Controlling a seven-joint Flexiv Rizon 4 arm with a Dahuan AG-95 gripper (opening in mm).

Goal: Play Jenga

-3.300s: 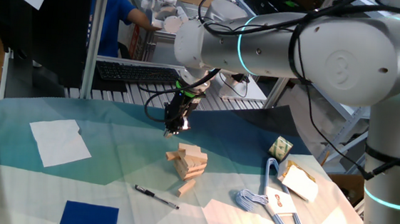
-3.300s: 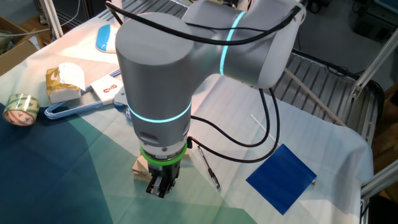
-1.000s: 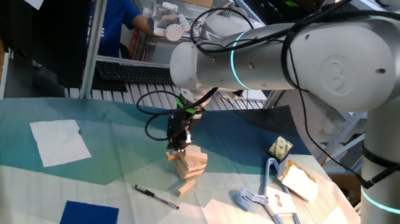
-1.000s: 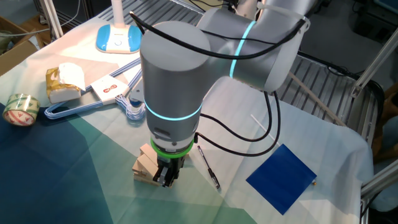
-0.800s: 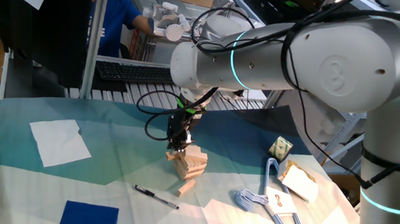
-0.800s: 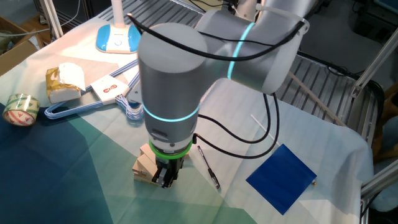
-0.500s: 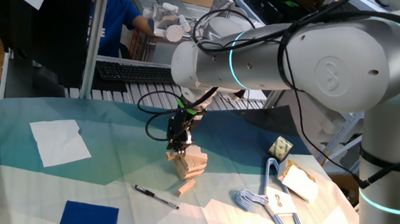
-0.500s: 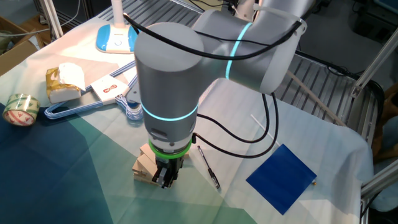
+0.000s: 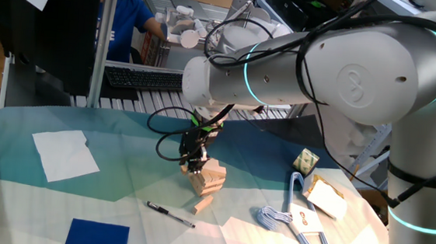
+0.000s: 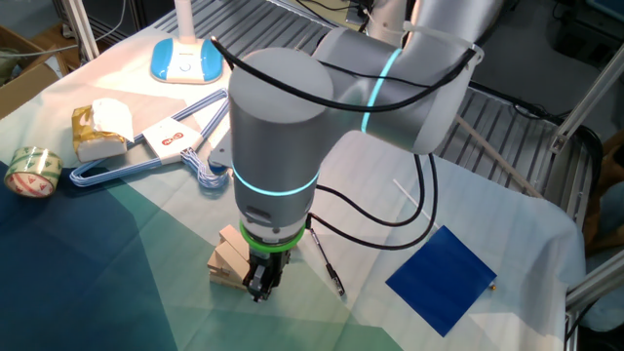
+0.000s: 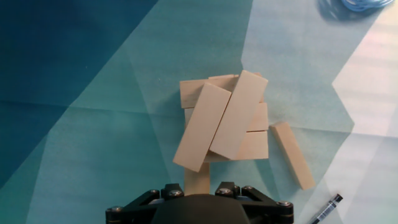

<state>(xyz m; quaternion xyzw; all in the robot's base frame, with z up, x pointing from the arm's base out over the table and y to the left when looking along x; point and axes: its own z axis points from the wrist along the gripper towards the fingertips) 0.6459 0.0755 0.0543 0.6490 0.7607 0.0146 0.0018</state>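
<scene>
The Jenga stack (image 9: 207, 176) is a small uneven pile of tan wooden blocks on the teal cloth; it also shows in the other fixed view (image 10: 230, 255) and in the hand view (image 11: 227, 121). Two top blocks lie skewed across it. One loose block (image 9: 203, 206) lies beside it, to the right in the hand view (image 11: 292, 155). My gripper (image 9: 192, 165) is low at the stack's side (image 10: 257, 286). In the hand view the fingers (image 11: 198, 186) are open astride the end of one block that sticks out of the stack's lower part.
A black pen (image 9: 170, 214) lies just in front of the stack. A white paper (image 9: 65, 154) and a blue notebook (image 9: 97, 237) lie to the left. A tape roll (image 9: 306, 160), a wrapped packet (image 9: 325, 197) and a hanger (image 9: 303, 230) lie to the right.
Since 3.3 s ago the gripper has come down from above and beside the stack to its side. Over the last second it shifted only slightly; the stack looks unchanged.
</scene>
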